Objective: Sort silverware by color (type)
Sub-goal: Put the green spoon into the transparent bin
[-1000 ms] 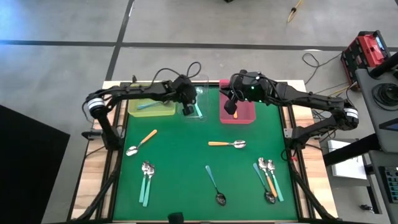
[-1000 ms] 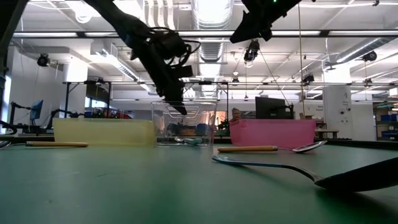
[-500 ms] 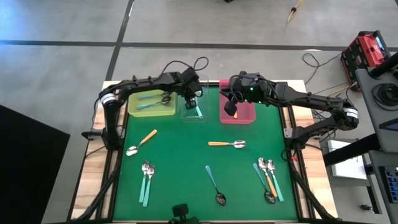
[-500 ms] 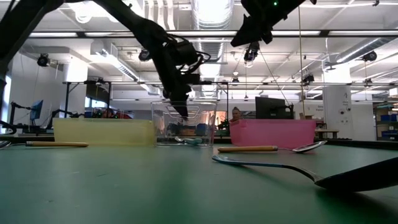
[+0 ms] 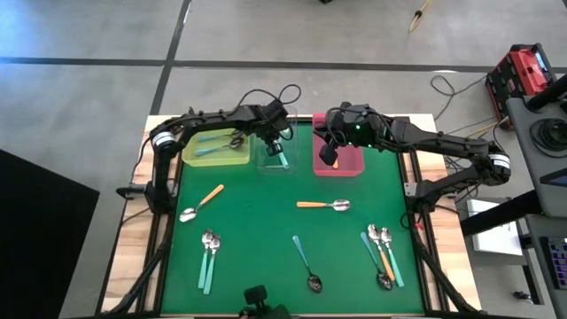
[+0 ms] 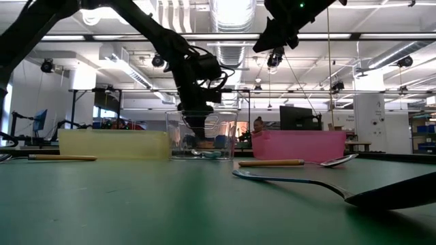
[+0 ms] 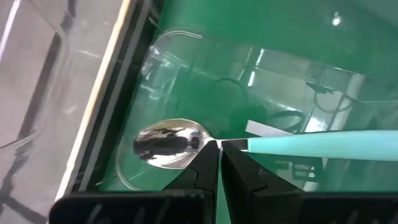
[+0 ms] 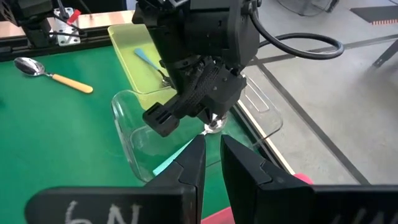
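Two arms over the far bins, mid-sort.

From above, I see my left gripper [image 5: 270,143] over the clear bin [image 5: 285,166], closed above a teal spoon [image 5: 281,157] lying in it; eight spoons lie unsorted on the mat [image 5: 257,221]. Wrist view: fingers closed above the spoon inside the bin. Right gripper [image 5: 329,152] hangs over the pink bin [image 5: 354,166], fingers nearly together, empty.

The green surface [image 5: 257,226] carries three bins under the claws: yellow bin [image 5: 215,150], clear bin [image 5: 274,156], pink bin [image 5: 338,159]. Spoons [image 5: 323,206] lie scattered nearer the front edge.
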`<state>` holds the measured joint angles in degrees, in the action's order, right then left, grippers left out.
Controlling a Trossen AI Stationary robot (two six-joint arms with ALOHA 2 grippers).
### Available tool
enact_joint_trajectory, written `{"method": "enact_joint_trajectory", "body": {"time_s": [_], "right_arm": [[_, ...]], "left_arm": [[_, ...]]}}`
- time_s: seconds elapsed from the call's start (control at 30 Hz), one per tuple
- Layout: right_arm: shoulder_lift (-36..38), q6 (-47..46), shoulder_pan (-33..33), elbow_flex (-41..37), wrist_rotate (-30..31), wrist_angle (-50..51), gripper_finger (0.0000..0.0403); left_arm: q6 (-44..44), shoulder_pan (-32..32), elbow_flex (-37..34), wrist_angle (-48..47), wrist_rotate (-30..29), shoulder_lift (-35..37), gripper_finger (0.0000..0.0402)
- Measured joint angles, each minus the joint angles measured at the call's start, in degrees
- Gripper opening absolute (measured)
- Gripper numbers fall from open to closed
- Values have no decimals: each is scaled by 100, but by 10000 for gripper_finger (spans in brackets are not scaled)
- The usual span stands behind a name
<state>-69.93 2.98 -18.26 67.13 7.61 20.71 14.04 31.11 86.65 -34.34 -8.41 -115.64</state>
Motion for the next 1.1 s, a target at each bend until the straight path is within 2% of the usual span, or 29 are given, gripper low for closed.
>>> {"method": "enact_joint_trajectory", "body": {"time_s": [0.57, 1.1], "right_arm": [[0, -7, 0, 0, 1, -2, 43], [0, -35, 0, 0, 1, -2, 43]], "left_arm": [[-112, 13, -4, 94, -111, -383, 0], [-127, 13, -7, 285, -111, -397, 0]]}}
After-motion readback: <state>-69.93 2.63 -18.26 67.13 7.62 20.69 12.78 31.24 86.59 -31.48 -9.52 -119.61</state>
